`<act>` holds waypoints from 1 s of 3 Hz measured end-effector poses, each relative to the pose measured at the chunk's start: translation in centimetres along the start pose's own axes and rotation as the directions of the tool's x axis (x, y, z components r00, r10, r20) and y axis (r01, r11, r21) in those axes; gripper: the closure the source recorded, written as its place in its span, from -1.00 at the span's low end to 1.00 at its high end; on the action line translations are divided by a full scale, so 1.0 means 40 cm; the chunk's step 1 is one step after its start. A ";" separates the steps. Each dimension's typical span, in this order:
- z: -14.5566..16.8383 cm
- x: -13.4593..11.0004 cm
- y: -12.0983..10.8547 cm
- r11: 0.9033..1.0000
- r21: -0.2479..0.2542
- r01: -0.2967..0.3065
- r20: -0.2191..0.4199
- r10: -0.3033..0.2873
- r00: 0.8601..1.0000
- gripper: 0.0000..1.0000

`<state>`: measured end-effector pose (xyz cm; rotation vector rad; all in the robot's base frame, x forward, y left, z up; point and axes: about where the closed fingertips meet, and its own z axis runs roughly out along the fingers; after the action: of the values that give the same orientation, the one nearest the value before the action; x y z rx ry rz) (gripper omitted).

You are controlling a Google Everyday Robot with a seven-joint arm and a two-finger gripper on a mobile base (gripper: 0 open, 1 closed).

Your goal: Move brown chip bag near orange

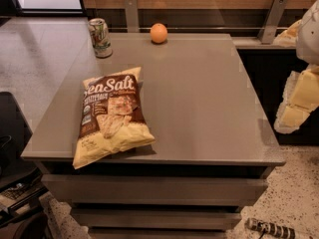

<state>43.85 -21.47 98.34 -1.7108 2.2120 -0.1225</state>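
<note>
The brown chip bag point(111, 116) lies flat on the grey table point(199, 108), near its front left corner, with its pale yellow bottom hanging slightly over the front edge. The orange point(158, 33) sits at the table's far edge, near the middle. My gripper point(295, 103), white and pale yellow, hangs at the right edge of the view, beyond the table's right side. It is far from both the bag and the orange, and nothing shows in it.
A green-and-white soda can point(100, 37) stands at the far left corner of the table, left of the orange. A wooden wall with metal brackets point(131, 13) runs behind the table. The speckled floor point(299, 193) lies to the right.
</note>
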 end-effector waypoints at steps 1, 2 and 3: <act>0.000 0.000 0.000 1.000 0.000 0.000 0.000 0.000 1.000 -1.00; 0.002 -0.002 0.002 1.000 -0.018 0.009 0.079 -0.007 0.997 -1.00; 0.020 0.022 0.003 0.998 -0.041 0.041 0.249 -0.030 0.968 -1.00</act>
<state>43.81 -22.15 97.37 -1.6879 2.0157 0.1294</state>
